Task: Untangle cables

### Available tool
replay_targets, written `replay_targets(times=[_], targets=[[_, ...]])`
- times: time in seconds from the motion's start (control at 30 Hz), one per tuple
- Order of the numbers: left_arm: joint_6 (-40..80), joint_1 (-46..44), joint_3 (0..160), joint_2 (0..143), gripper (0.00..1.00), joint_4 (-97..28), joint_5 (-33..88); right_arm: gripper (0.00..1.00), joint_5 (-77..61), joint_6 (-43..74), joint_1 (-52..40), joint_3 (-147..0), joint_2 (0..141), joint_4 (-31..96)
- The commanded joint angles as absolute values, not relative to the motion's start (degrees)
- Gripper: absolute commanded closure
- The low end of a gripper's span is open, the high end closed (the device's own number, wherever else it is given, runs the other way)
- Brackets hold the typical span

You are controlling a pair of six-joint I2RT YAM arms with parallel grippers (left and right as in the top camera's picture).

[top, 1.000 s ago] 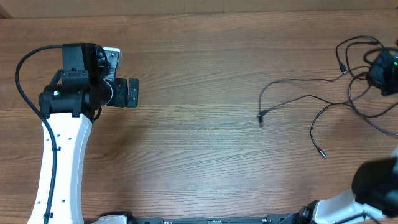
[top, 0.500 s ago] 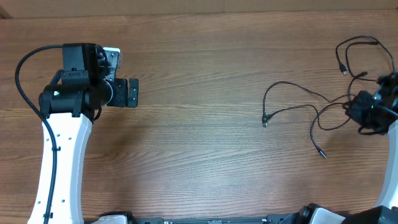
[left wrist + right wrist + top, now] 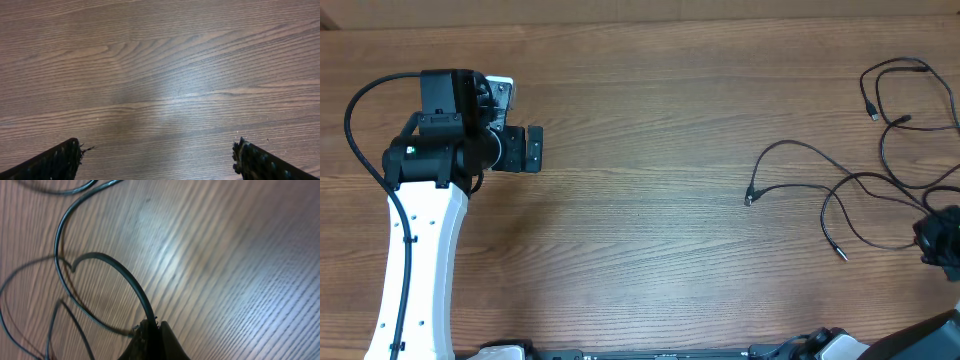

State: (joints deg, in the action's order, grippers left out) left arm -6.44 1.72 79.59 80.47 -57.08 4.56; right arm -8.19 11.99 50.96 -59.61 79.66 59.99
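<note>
Wood-grain surface point(image 3: 650, 100) across every view, bare through the left and middle of the overhead frame. At the upper left, white left arm point(image 3: 418, 250), well apart from the work, probably parked there to keep out of the cords' way. Below its wrist camera, left fingers point(image 3: 57, 161) spread wide over bare wood, holding nothing. Low at the right edge of the overhead frame, right fingers point(image 3: 156, 342) pressed together and pinching one of the cables point(image 3: 840, 190), seen from the wrist as a dark arc running straight into the tips. Likely gripped at that spot to draw this strand clear of the rest. Remaining cords slack on the right third, in open loops from centre-right to the upper right corner, crossing near the right edge, so seemingly not yet separated. Small plug ends point(image 3: 750, 198) free at the loops' left side, on bare wood.
</note>
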Motion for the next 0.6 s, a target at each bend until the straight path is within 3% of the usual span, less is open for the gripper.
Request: replay_targets(times=[0.0, 0.57], targets=[[-7.5, 1.8, 80.6, 80.2, 0.01, -57.0, 5.4, 0.96, -9.1, 13.8, 54.5, -59.6, 78.7, 57.4], [-7.5, 1.8, 80.6, 80.2, 0.0, -57.0, 5.4, 0.96, -6.3, 23.2, 62.5, -59.5, 84.3, 41.7]])
